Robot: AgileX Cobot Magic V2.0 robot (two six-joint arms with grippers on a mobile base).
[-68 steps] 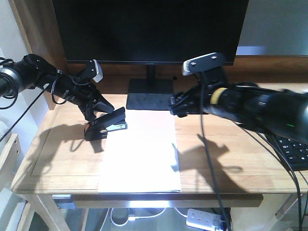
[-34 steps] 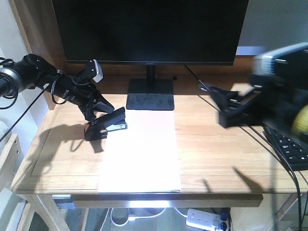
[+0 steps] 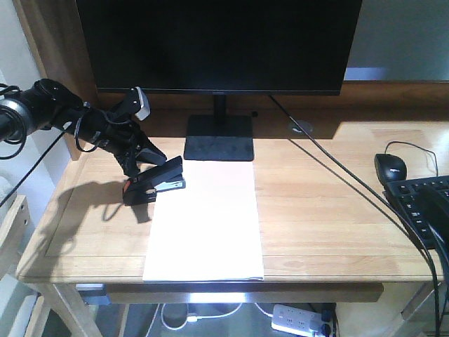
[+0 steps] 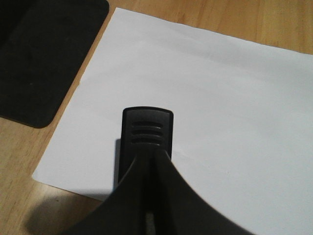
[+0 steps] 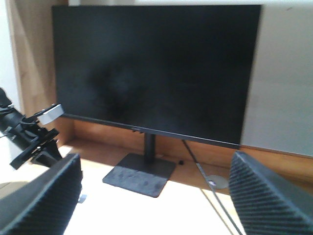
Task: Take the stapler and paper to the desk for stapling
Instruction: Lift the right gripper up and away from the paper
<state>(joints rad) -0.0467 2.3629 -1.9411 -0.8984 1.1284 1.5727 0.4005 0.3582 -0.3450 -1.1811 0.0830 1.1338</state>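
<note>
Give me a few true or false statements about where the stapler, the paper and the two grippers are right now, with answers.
1. The stapler sits on the paper's far left corner. True.
2. The right gripper is holding the paper. False: it is open and holds nothing, and it faces the monitor.
3. The mouse lies on the paper. False: it lies on the desk at the right, beside the keyboard.
4. The left gripper is closed on the stapler. True.
</note>
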